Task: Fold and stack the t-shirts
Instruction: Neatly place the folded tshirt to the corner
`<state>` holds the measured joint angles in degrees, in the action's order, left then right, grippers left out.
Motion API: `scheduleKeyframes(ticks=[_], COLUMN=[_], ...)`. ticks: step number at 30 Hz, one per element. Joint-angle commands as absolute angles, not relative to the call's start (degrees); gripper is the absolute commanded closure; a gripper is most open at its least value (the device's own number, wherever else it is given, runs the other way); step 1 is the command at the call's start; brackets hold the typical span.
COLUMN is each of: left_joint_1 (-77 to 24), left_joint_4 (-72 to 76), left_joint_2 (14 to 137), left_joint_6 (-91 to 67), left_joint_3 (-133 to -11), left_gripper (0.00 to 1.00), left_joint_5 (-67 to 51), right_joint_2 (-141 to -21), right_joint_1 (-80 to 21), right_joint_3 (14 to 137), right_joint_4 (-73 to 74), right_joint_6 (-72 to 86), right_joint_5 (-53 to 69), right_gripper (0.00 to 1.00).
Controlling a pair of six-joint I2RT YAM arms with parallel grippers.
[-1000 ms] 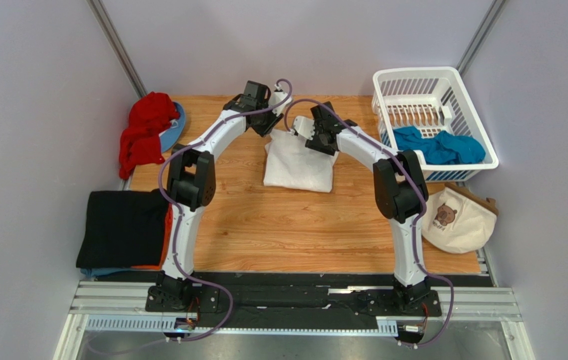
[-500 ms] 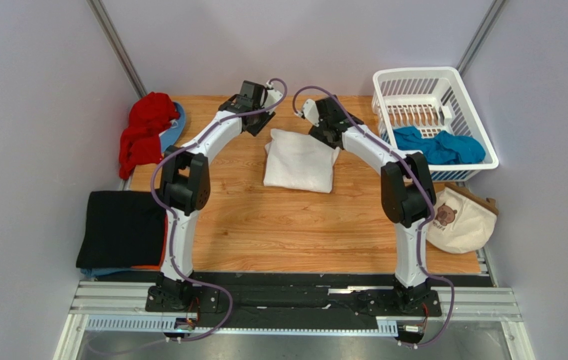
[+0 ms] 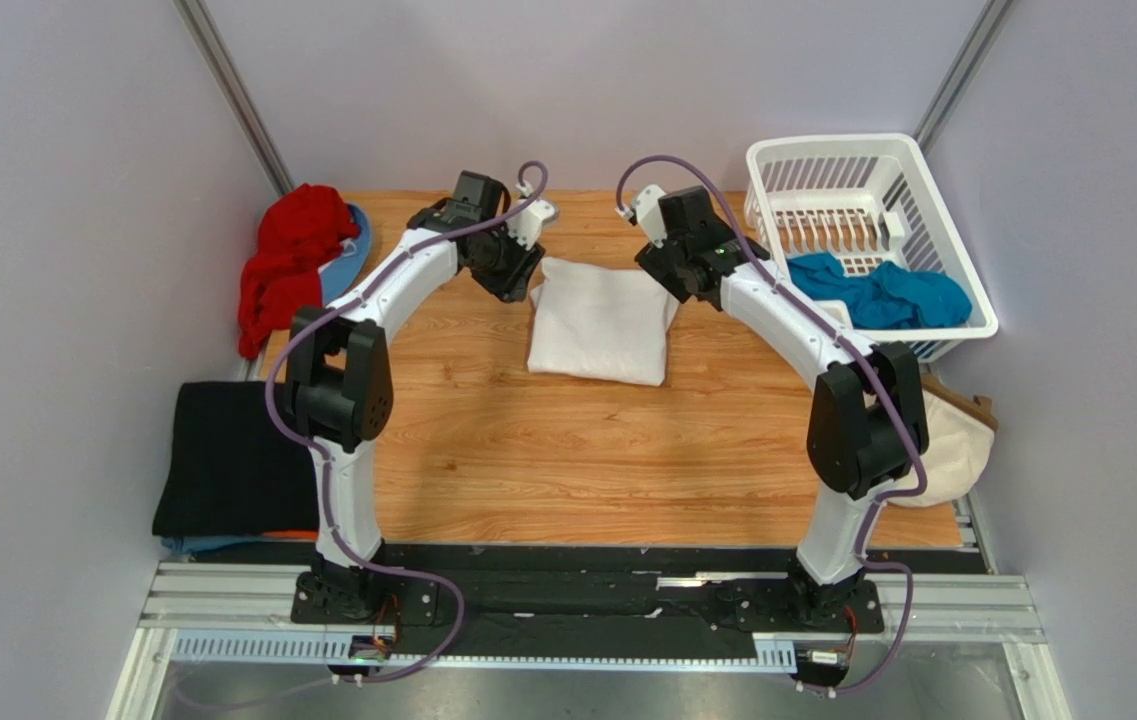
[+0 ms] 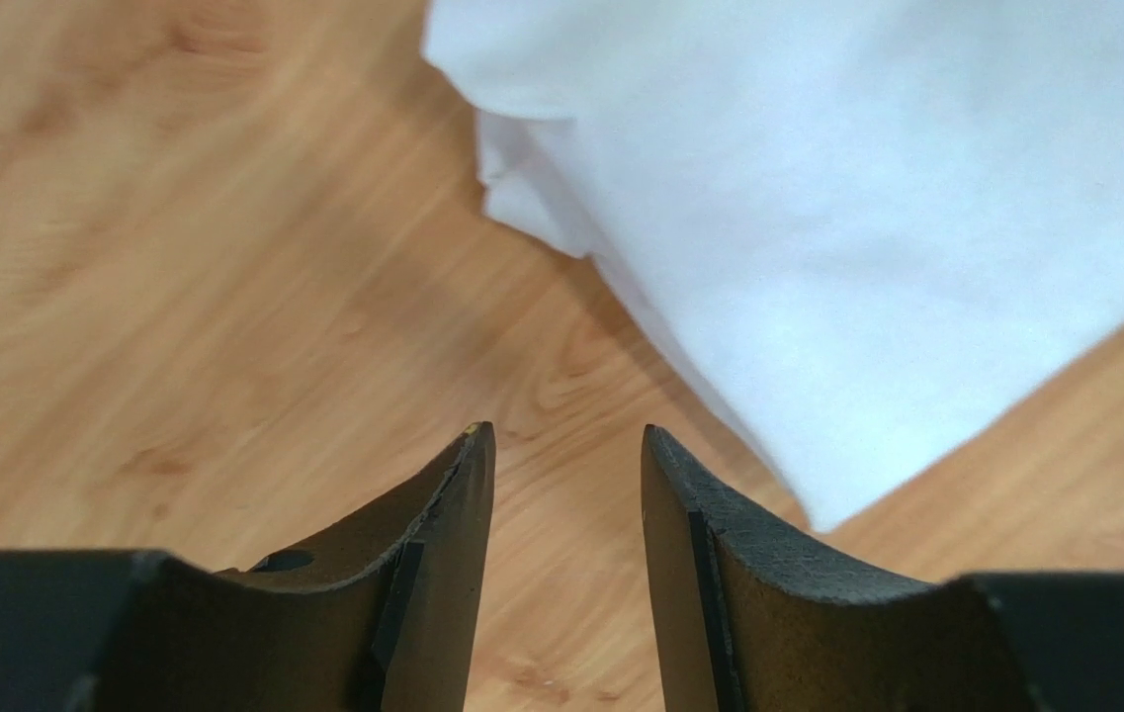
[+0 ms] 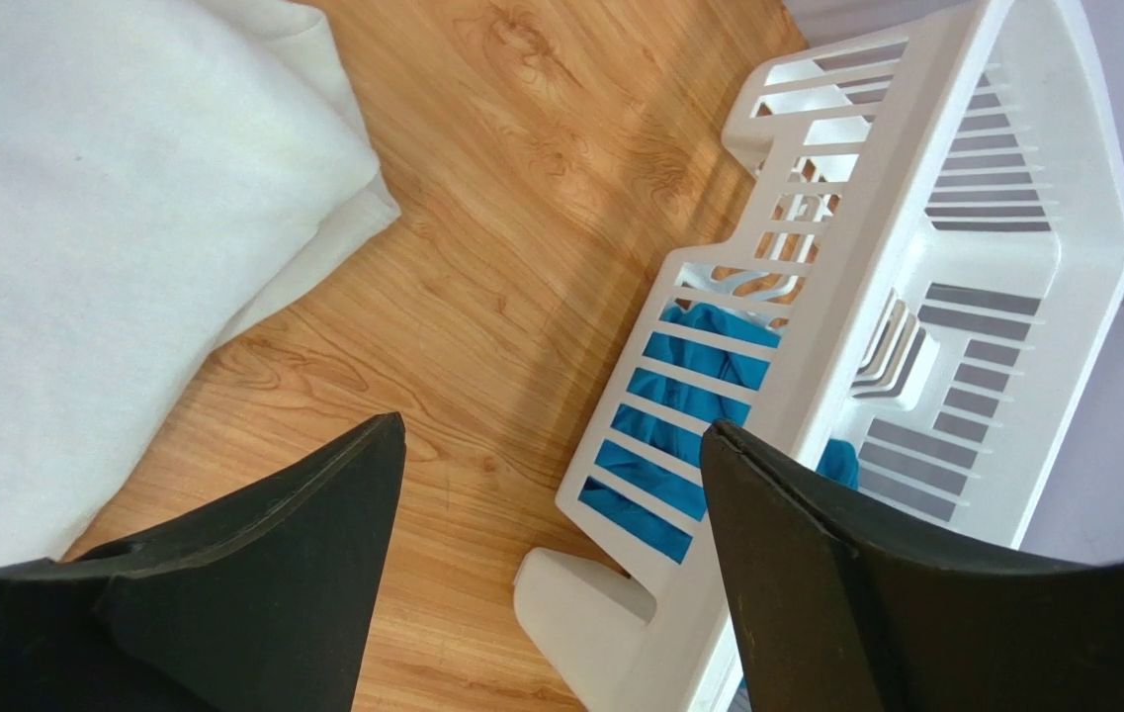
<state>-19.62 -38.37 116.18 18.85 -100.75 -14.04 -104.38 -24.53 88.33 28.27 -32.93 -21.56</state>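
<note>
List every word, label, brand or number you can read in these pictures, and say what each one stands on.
No readable text anywhere in these views.
white t-shirt: folded with a plain side up, no print showing.
cream bag: only partly in view, no lettering shows.
white basket: no label or mark on its rim or walls.

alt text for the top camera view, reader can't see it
A folded white t-shirt lies on the table, with the left arm and right arm at its far corners, jaws open and empty. A teal shirt sits in a white basket at right; red cloth and a black shirt lie at left.
</note>
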Motion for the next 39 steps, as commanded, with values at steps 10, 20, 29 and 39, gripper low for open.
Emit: scheduleKeyframes(ticks=[10,20,29,39], left_joint_1=[-13.1,-11.9,-10.4,-7.5], left_joint_4=[-51.6,-54.6,-54.1,-52.4], left_joint_2=[131.1,138.5,138.5,135.7], left_joint_6=[11.7,7.9,7.4,7.4], left_joint_3=[-112.1,-117.8,-116.2,-113.3], left_gripper=[0.46,0.42,0.38,0.36], left_joint_5=[-42.1,-54.2,-55.7,-56.2], right_joint_2=[-117.8,-121.5,-120.5,-120.8], right_joint_1=[-29.3,-30.8,-31.8,-32.8], right_joint_3=[101.7,102.4,98.9,98.3], right_joint_4=[33.5,32.5,30.9,30.6], right_joint_6=[-33.1,-34.3,-35.3,-35.4], right_joint_5=[-21.7,-21.2,-21.7,-22.3], right_gripper=[0.22,0.22,0.22,0.22])
